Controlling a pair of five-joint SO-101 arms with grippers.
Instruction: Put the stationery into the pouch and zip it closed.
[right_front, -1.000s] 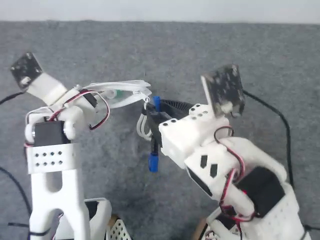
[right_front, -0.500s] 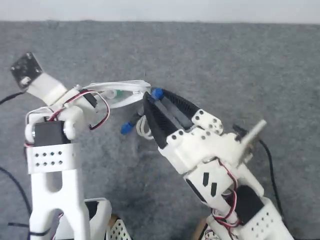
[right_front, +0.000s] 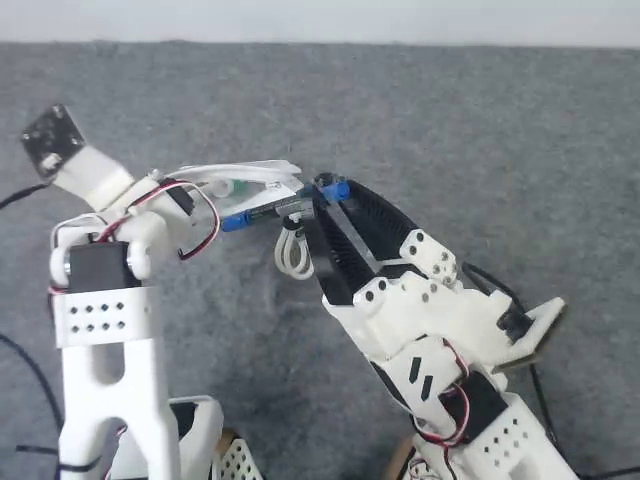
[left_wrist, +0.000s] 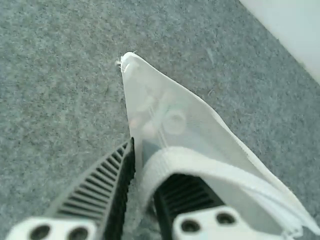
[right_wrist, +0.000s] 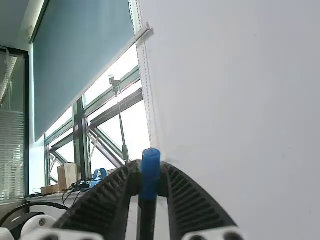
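Now, pen (right_front: 275, 208): blue-capped, lying almost level above the table; its far end is beside the pouch's near edge, not yet inside
Pouch (left_wrist: 172, 122): clear, lifted off the grey table (right_front: 450, 110); small items show faintly through its wall
Right gripper (right_front: 320, 195): clamped on the pen near its cap
Left gripper (left_wrist: 145, 165): pinching the pouch's white rim
Change: a second ago the pen hung upright; the right wrist has rolled and swung it level toward the pouch
Meaning: pen still has to be aligned; sliding it in seems next; zipping is yet to come
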